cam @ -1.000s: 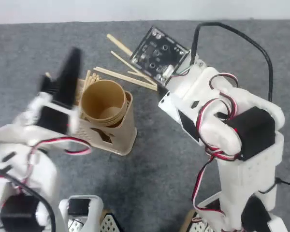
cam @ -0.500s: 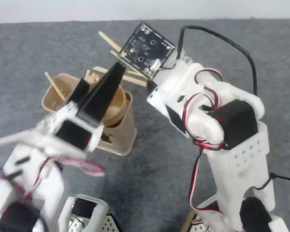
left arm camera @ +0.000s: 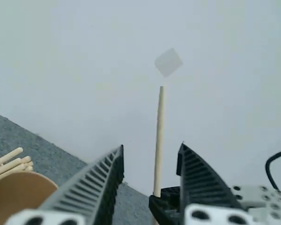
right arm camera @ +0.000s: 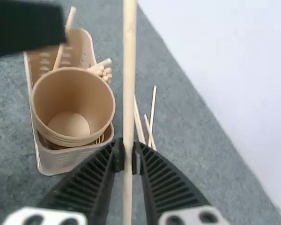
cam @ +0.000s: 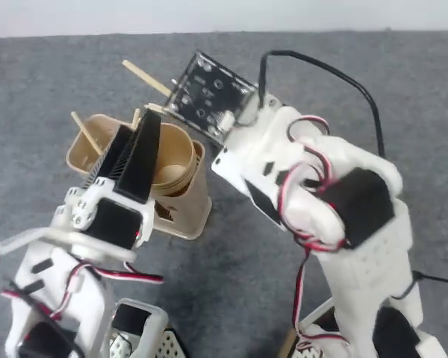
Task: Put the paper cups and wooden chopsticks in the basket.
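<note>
A beige basket (cam: 188, 215) stands on the grey carpet with stacked paper cups (cam: 172, 160) inside and a chopstick (cam: 85, 132) leaning at its far end. My right gripper (right arm camera: 127, 147) is shut on one wooden chopstick (right arm camera: 128, 70), held above the carpet just beside the basket (right arm camera: 33, 84); that stick (cam: 144, 77) pokes out past the wrist board. My left gripper (cam: 138, 130) hovers open over the cups, nothing between its fingers (left arm camera: 103, 180). The held chopstick (left arm camera: 158, 136) stands beyond them.
A few loose chopsticks (right arm camera: 149, 119) lie on the carpet beyond the basket, near the white wall. Several more chopstick ends (right arm camera: 102, 70) rest inside the basket behind the cups. The right arm's body (cam: 336, 216) fills the right side.
The right arm has carried the held chopstick leftward, toward the basket. The left arm has swung in from the left, and its gripper now sits over the cups.
</note>
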Available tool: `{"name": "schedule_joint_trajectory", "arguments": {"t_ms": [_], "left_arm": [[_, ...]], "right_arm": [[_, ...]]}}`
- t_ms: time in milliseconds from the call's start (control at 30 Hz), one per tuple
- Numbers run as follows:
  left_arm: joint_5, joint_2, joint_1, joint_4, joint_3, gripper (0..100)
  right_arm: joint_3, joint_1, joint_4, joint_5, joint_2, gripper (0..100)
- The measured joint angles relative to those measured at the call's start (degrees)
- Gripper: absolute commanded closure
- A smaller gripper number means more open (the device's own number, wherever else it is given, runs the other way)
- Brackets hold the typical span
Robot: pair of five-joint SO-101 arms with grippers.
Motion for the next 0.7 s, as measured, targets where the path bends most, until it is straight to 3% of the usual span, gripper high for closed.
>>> {"name": "schedule_joint_trajectory", "arguments": {"t_ms": [267, 533, 700], "left_arm": [[0.00, -1.76, 0.26, -0.88, 1.23, 74], [0.00, -1.85, 0.35, -0.88, 2.81, 74], [-0.09, -1.85, 0.35, -0.88, 2.99, 86]], "right_arm": [[0.00, -3.16, 1.67, 0.35, -0.97, 99.1], [0.00, -6.86, 1.85, 1.32, -0.97, 99.1], [0.00, -6.86, 1.85, 1.76, -0.97, 99.1]]}}
